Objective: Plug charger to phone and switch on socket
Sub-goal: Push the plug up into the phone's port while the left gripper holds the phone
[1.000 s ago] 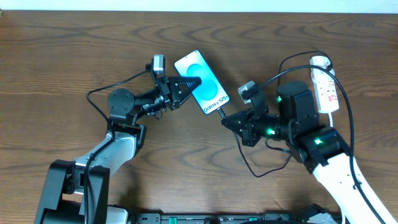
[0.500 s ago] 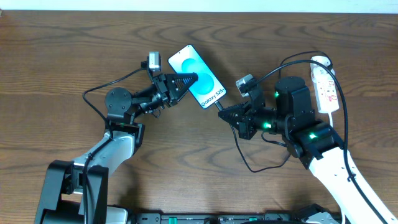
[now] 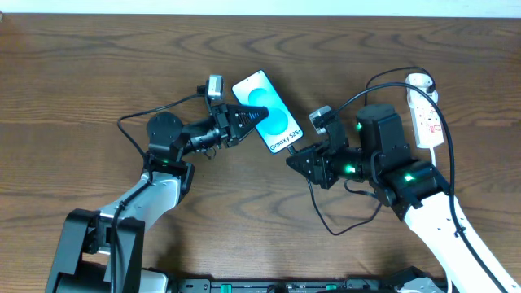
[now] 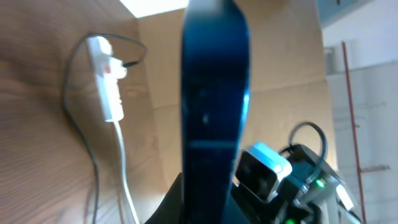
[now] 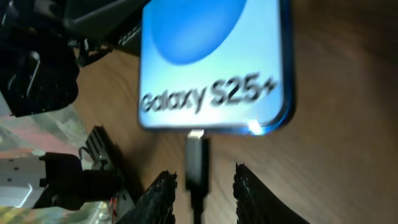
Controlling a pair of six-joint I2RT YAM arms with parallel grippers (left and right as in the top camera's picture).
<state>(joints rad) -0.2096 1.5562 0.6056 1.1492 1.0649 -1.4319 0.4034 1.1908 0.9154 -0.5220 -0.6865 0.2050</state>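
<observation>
Table: a brown wooden table [image 3: 98, 65] lies below everything.
Socket: a narrow white plastic socket strip [image 3: 425, 114] with red-marked switches lies at the far right, well apart from both grippers.
Phone: a slim black-edged phone with a bright blue screen [image 3: 281, 126] is held above the table between the arms. It is rigid, and its smooth glass is probably slippery, so it is best taken by its long edges.
Left gripper: the left gripper [image 3: 252, 111] is clenched on the phone's side.
Right gripper: the right gripper [image 5: 202, 173] has its fingers parted on either side of the plug, grasping nothing.
Charger: the thin black charger cable [image 3: 326, 221] looks limp and light. Its small stiff plug [image 5: 196, 155] meets the phone's bottom edge.
Views: the right wrist and overhead views show the plug at the port, and whether it is fully seated cannot be told. The left wrist view shows the phone edge-on.
</observation>
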